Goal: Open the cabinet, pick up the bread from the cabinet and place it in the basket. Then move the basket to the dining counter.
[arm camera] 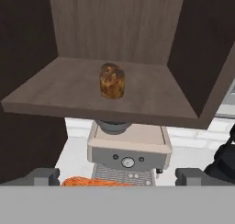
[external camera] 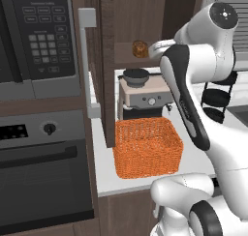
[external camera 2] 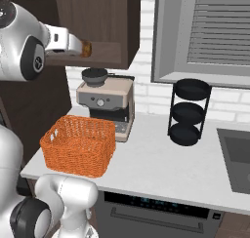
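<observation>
The dark brown cabinet (arm camera: 69, 92) stands open, its door swung out edge-on with the grey bar handle (external camera: 84, 66) toward me. The small golden-brown bread (arm camera: 112, 81) sits alone on the cabinet's bottom shelf, also seen as bread (external camera: 140, 48) and bread (external camera 2: 86, 49). My gripper (arm camera: 117, 177) is open, level with the shelf's front edge and a short way before the bread, with nothing between its fingers. The orange woven basket (external camera: 147, 148) rests on the white worktop below the cabinet, basket (external camera 2: 78, 144). The dining counter is out of view.
A coffee machine (external camera 2: 105, 98) stands right behind the basket under the shelf. A black three-tier rack (external camera 2: 189, 110) and a sink (external camera 2: 237, 154) lie to the right on the worktop (external camera 2: 156, 166). A microwave (external camera: 38, 36) and oven (external camera: 43, 167) fill the left wall.
</observation>
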